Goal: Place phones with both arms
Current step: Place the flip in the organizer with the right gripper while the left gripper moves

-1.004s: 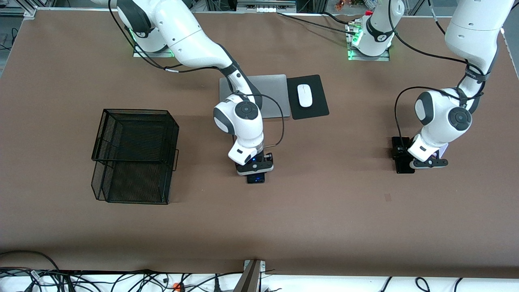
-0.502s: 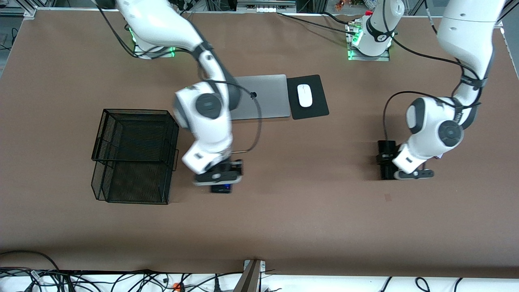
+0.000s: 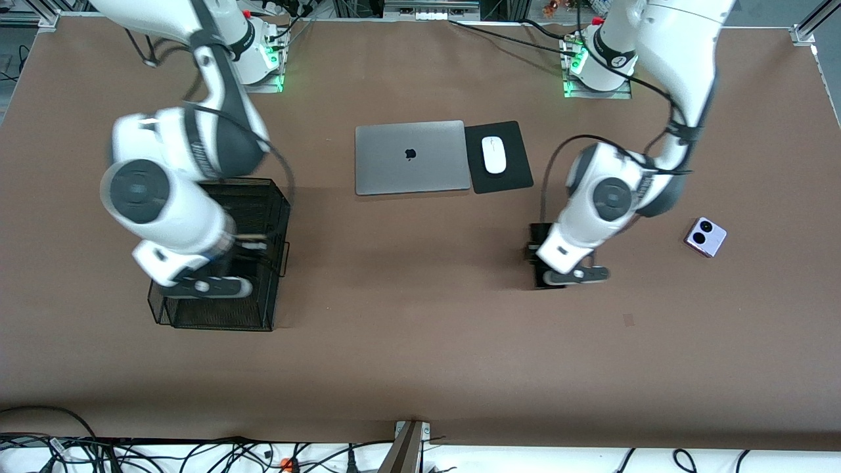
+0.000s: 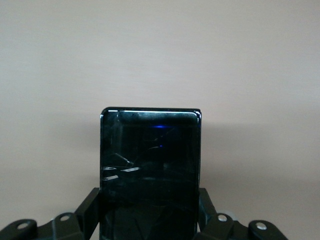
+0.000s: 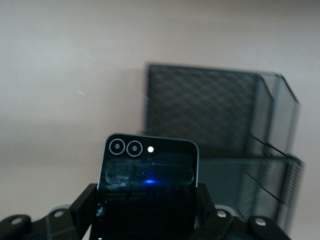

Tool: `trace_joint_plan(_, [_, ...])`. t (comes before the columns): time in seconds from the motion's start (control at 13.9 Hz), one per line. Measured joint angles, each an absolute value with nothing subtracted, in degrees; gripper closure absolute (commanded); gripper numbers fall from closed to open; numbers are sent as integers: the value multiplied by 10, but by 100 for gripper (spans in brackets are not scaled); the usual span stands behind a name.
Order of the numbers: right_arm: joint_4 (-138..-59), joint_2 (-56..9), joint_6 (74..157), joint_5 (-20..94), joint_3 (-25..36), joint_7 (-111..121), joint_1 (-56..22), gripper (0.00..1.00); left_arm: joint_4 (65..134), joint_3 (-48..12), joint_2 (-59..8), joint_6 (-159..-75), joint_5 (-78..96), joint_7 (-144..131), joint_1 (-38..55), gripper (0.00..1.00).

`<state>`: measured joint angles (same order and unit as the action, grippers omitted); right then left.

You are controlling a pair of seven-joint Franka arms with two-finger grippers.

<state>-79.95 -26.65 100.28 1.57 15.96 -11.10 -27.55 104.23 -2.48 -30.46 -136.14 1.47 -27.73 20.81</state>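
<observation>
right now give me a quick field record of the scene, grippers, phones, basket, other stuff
left gripper: shut on long black slab phone, over bare table
right gripper: shut on small black flip phone, over the mesh basket
lilac flip phone: lying on the table at the left arm's end, not held
laptop: closed
mouse: on black pad beside laptop

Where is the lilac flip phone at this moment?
In the front view the lilac flip phone lies on the bare table toward the left arm's end, beside the left hand, and nothing holds it.
</observation>
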Motion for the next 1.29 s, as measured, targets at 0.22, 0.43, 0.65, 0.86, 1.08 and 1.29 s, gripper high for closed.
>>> trace_joint_plan(0.22, [-968, -166, 1049, 16, 203, -73, -274, 80, 964, -24, -358, -1360, 15, -347, 273, 100])
trace_joint_plan(0.43, [-1123, -87, 1123, 16, 224, -67, -274, 80, 892, -23, -421, -1359, 15, -394, 328, 100])
trace_joint_plan(0.65, [-1208, -62, 1173, 16, 236, -67, -275, 80, 838, 3, -475, -1359, 15, -440, 383, 100])
trace_joint_plan(0.86, [-1243, -68, 1209, 16, 250, -67, -275, 79, 801, 42, -518, -1359, 15, -465, 430, 100])
trace_joint_plan(1.08, [-1255, -82, 1241, 16, 254, -67, -275, 70, 786, 49, -528, -1351, 15, -471, 435, 84])
trace_joint_plan(1.29, [-1255, -99, 1255, 16, 256, -67, -275, 39, 781, 51, -532, -1350, 15, -472, 435, 0])
